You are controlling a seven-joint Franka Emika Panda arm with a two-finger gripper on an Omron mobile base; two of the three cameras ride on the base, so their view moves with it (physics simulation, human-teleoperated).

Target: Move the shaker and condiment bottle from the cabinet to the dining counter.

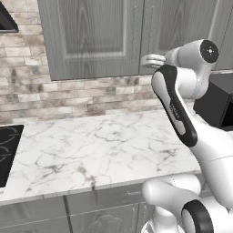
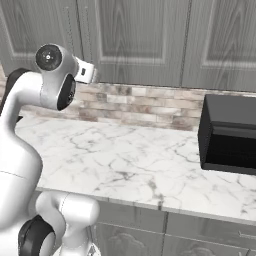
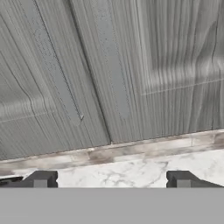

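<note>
White Franka arm w/ two-finger gripper raised toward grey wood-grain upper wall cabinet; dark fingertips spread wide, nothing between them. Cabinet's recessed-panel doors closed, so can't see what's inside. Below: brick backsplash & white marble worktop w/ grey veins. Black cooktop at worktop's left end, black boxy appliance at right.

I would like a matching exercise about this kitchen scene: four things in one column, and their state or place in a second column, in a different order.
Column 1:
1. grey wood-grain wall cabinet
2. white marble worktop
3. black box-shaped appliance
4. two-finger end effector

Column 2:
A. open
B. doors shut
C. standing on the worktop, at its right
D. below the brick backsplash

Pairs: 1-B, 2-D, 3-C, 4-A
</note>
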